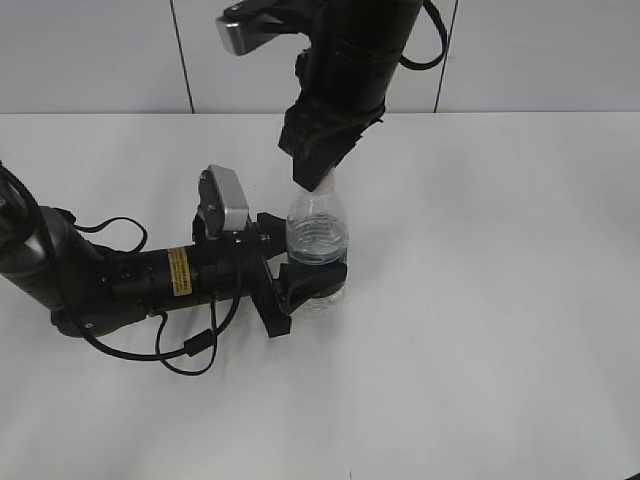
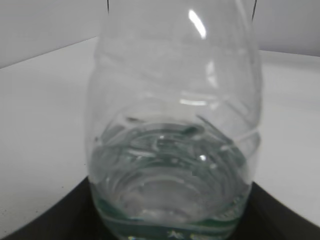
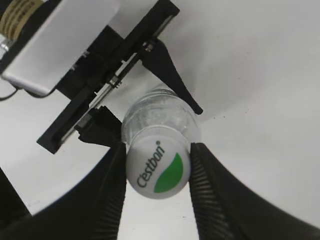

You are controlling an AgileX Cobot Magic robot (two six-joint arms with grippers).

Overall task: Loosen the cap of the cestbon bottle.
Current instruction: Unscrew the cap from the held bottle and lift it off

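The clear cestbon bottle (image 1: 317, 235) stands upright on the white table. My left gripper (image 1: 312, 280) lies low on the table and is shut on the bottle's lower body; the bottle (image 2: 172, 140) fills the left wrist view with the dark jaws at its sides. My right gripper (image 1: 312, 180) comes down from above and is shut on the white cap (image 3: 158, 167) with the green mark and the word Cestbon; both ribbed fingers (image 3: 157, 175) touch the cap's sides. In the exterior view the cap is hidden by the right gripper.
The white table (image 1: 500, 300) spreads all round the bottle. The left arm's body and cables (image 1: 130, 285) lie on the table to the left. A tiled wall (image 1: 100, 50) stands behind.
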